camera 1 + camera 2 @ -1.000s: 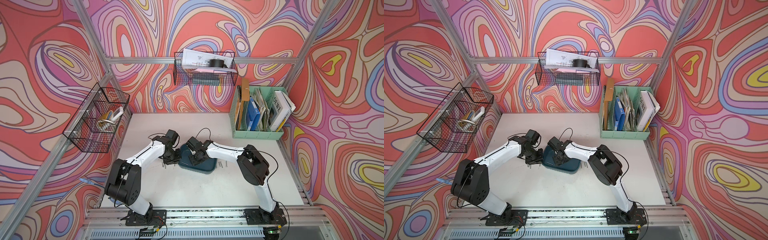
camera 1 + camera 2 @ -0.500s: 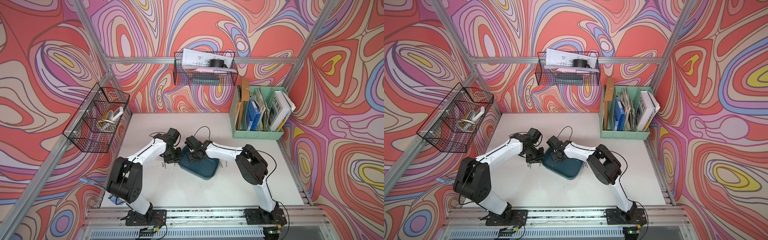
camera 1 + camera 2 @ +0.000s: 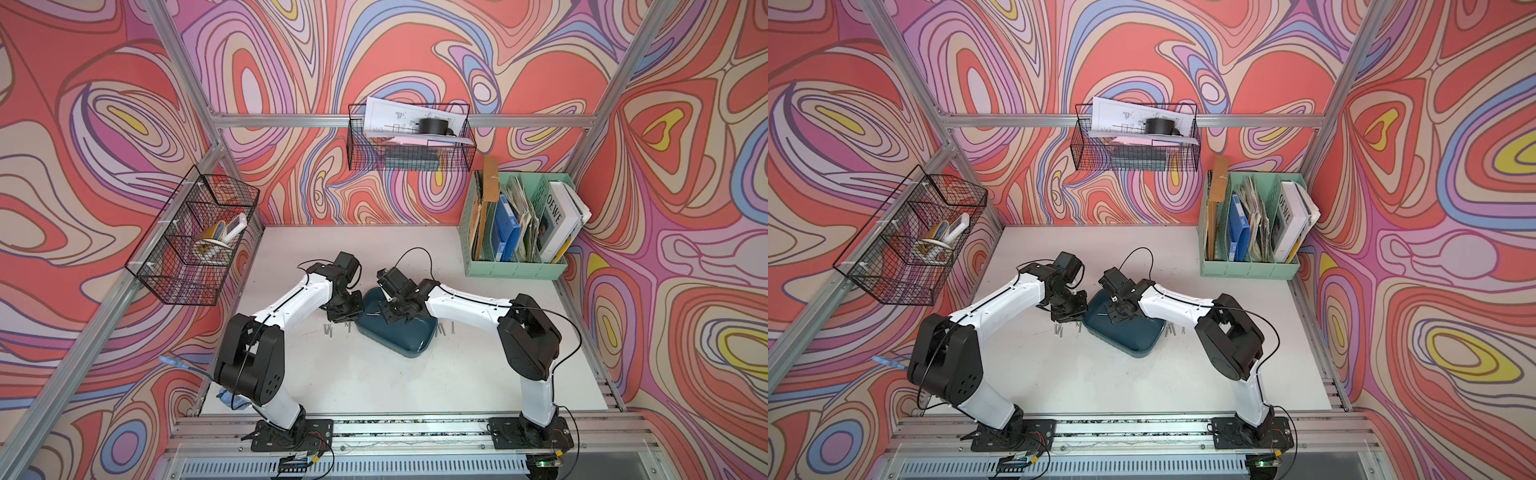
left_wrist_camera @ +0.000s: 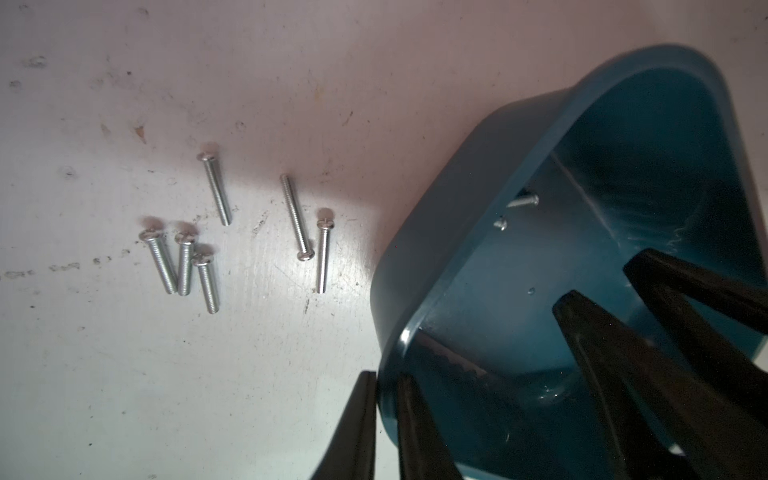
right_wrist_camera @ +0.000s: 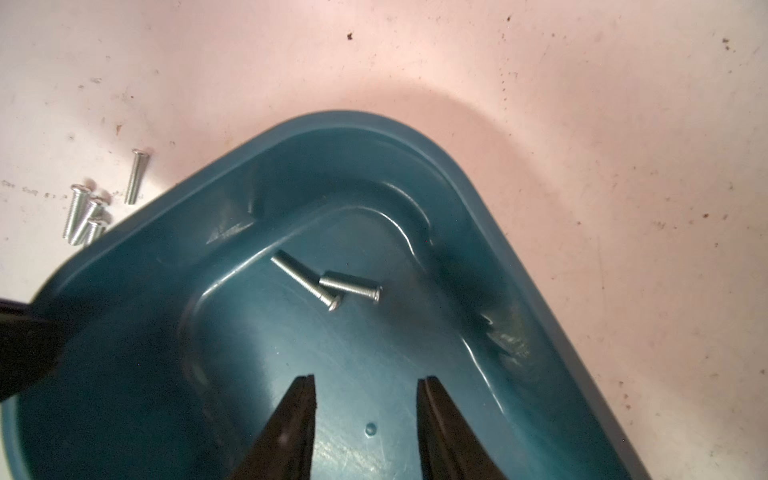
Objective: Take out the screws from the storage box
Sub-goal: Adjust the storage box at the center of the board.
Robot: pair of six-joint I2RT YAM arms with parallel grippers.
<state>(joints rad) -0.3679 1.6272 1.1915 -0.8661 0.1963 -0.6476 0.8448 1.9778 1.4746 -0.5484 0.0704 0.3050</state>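
Moved: right gripper [image 5: 365, 378] has its jaws wider than a second ago, and the box [image 3: 399, 338] has turned a little on the table [image 4: 124, 374].
Done: six screws [image 4: 185, 266] lie loose on the table just beside the box, on the left arm's side. A few more [image 3: 442, 330] lie just beside its opposite side.
Left: two screws [image 5: 305, 280] remain inside the box, touching each other near a corner.
Hold: left gripper [image 4: 386, 376] is clamped on the box rim, one finger outside and one inside.
Reach: right gripper hangs open and empty over the box floor, pointing at the pair.
Progress: nearly finished, I'd say, with two screws to lift out.
Box: dark teal, shallow, with rounded corners and a raised rim; glossy, with scuffs inside.
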